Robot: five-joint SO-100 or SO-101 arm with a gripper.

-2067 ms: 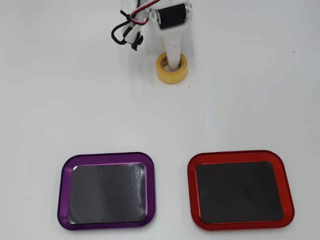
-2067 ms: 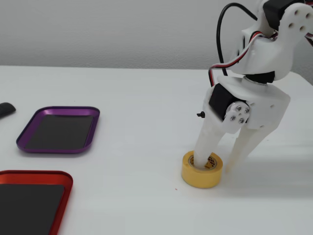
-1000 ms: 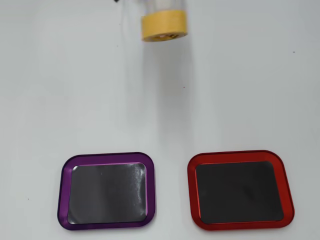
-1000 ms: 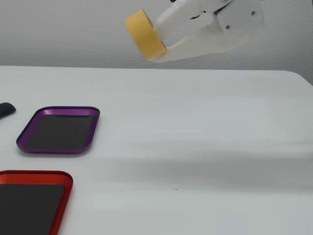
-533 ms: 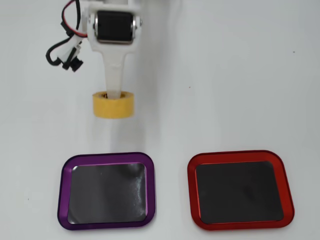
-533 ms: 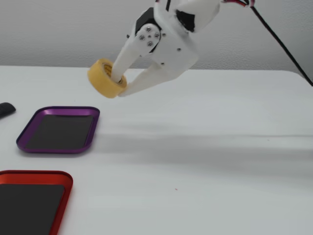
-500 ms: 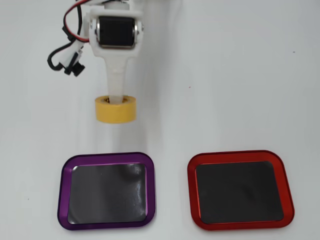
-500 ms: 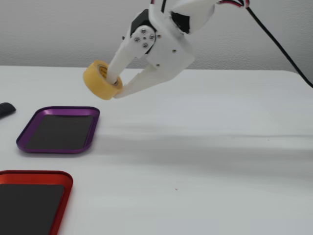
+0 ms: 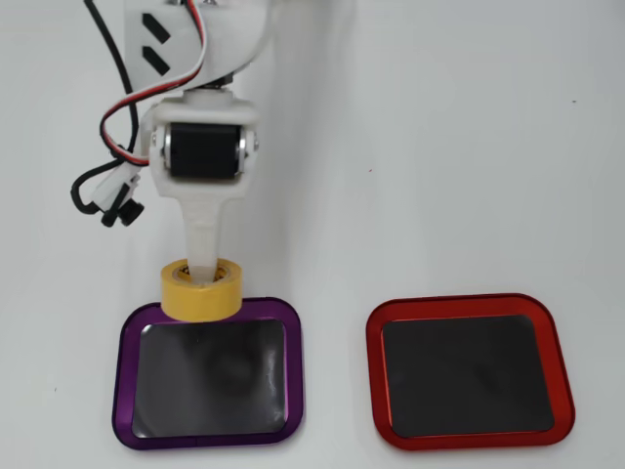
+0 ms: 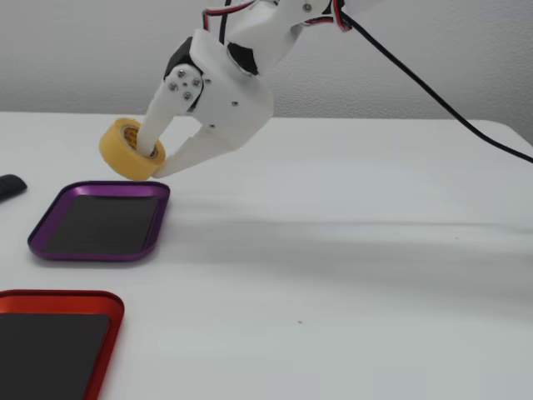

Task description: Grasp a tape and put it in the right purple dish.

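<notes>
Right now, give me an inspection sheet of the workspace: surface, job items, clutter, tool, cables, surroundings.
Surface: white table, bare and clean apart from tiny specks.
Tape: yellow roll held off the table, tilted, over the top edge of the purple dish in the overhead view.
Purple dish: empty, dark mat inside.
Red dish: empty, beside the purple one, apart from it.
Clutter: a dark object at the left edge of the fixed view, cut off.
Tool: shut on the tape, one finger through the core.
Cables: red, white and black wires looped beside the arm; a black cable trailing right.
Surroundings: plain grey wall.
</notes>
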